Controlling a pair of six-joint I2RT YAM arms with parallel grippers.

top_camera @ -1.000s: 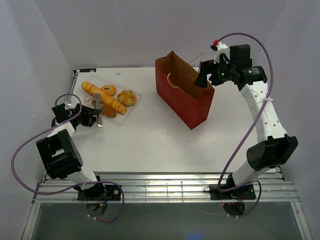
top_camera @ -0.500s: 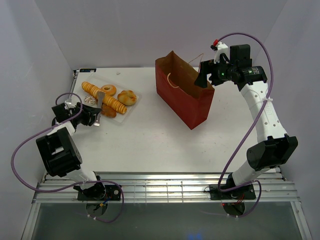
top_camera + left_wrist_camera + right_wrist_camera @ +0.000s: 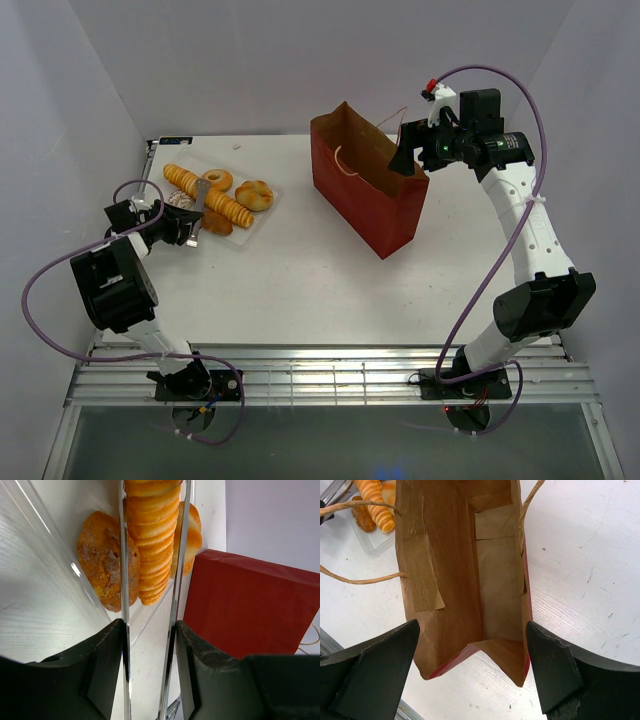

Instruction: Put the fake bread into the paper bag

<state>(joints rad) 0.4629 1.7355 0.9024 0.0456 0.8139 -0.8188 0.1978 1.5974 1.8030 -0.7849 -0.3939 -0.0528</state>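
Note:
The fake bread lies on a clear tray (image 3: 268, 208) at the far left: a long ridged loaf (image 3: 210, 195), a ring doughnut (image 3: 217, 180), a round bun (image 3: 254, 194), a pale speckled piece (image 3: 179, 200) and a small brown piece (image 3: 217, 223). My left gripper (image 3: 178, 232) is shut on metal tongs (image 3: 199, 212). In the left wrist view the tong blades (image 3: 123, 580) straddle the loaf (image 3: 152, 540), with the brown piece (image 3: 102, 560) outside them. The dark-red paper bag (image 3: 370, 195) stands open. My right gripper (image 3: 410, 152) is open above its right end (image 3: 465, 555).
The bag's tan string handles (image 3: 365, 580) are on its two long sides. Grey walls close in the table on the left, back and right. A slatted metal rail (image 3: 330, 375) runs along the near edge.
My left gripper has turned the tongs a little above the tray, and the blades still reach across the loaf. The right arm and bag have not moved.

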